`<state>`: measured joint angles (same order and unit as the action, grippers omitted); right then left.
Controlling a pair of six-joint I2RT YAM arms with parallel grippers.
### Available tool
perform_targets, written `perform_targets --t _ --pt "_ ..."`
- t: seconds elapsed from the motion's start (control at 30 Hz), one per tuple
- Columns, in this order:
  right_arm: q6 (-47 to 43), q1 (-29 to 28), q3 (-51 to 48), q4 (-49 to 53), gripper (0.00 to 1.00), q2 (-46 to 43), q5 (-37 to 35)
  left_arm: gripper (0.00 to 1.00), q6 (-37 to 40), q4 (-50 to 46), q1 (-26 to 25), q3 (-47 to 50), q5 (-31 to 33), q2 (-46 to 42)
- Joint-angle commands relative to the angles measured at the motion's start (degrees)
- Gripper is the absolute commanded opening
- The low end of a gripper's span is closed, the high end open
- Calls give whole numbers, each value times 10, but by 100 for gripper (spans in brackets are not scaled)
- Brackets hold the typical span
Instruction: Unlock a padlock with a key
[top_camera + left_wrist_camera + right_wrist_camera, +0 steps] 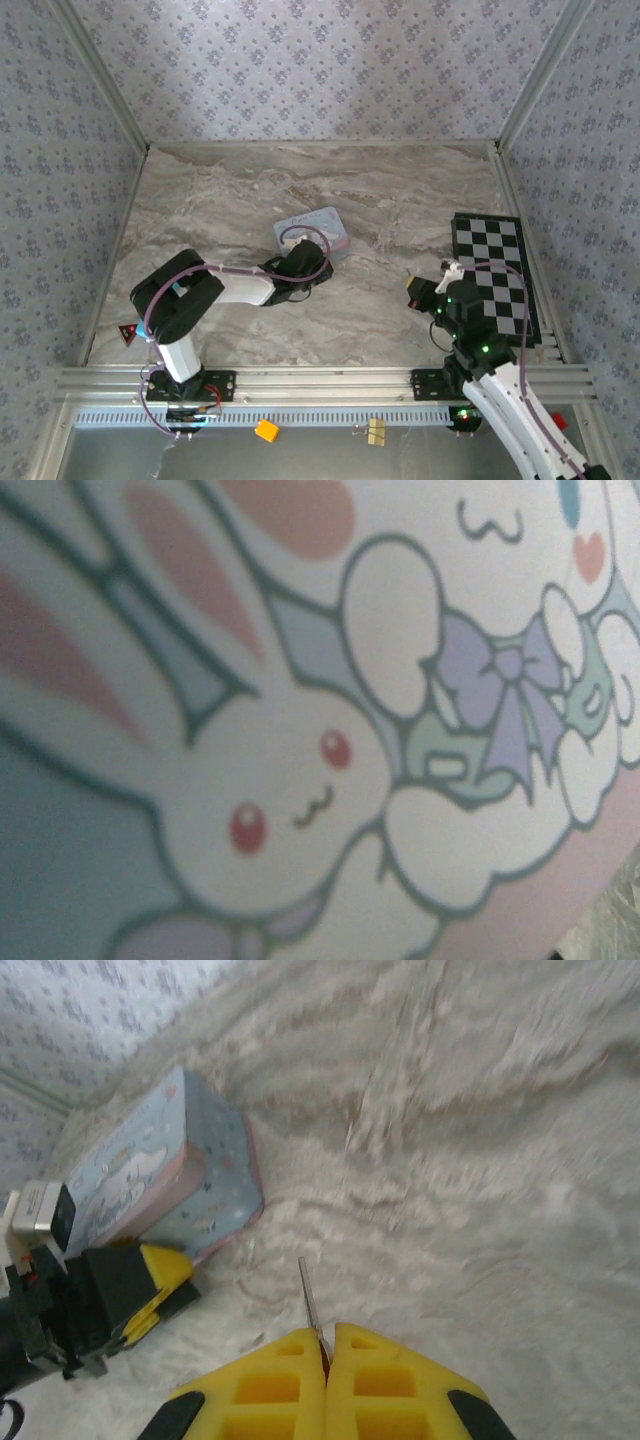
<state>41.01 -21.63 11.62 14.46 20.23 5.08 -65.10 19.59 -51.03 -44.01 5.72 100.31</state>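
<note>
My right gripper (328, 1335) is shut on the key (309, 1295). The key's thin silver blade sticks out forward from between the yellow fingers, well above the marble table (480, 1210). In the top view the right gripper (414, 290) is at the right and points left, toward the tin. My left gripper (298, 264) sits against the near side of the light-blue cartoon tin (316, 229). In the right wrist view its yellow fingers (155, 1280) lie close together beside the tin (160, 1170). The tin's bunny lid (300, 740) shows very close in the left wrist view. The padlock is hidden.
A black-and-white checkerboard (495, 275) lies on the table's right side, next to the right arm. An orange-yellow cube (266, 430) and a small clip (376, 431) lie below the front rail. Patterned walls close in the table on three sides.
</note>
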Motion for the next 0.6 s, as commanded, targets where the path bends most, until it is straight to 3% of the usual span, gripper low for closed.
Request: perform_targets --t 0.0,0.17,0.3,0.57 --pt "68 -6 14 -46 0 55 80 9 6 16 -3 2 -39 -23" --pt "119 -34 20 -79 0 118 106 8 -17 45 1 23 -49 -41" --pt "219 -58 -7 -188 0 172 141 8 -52 80 8 45 -74 -50" --pt "327 -152 -11 -357 0 295 117 2 -140 159 14 83 -111 -56"
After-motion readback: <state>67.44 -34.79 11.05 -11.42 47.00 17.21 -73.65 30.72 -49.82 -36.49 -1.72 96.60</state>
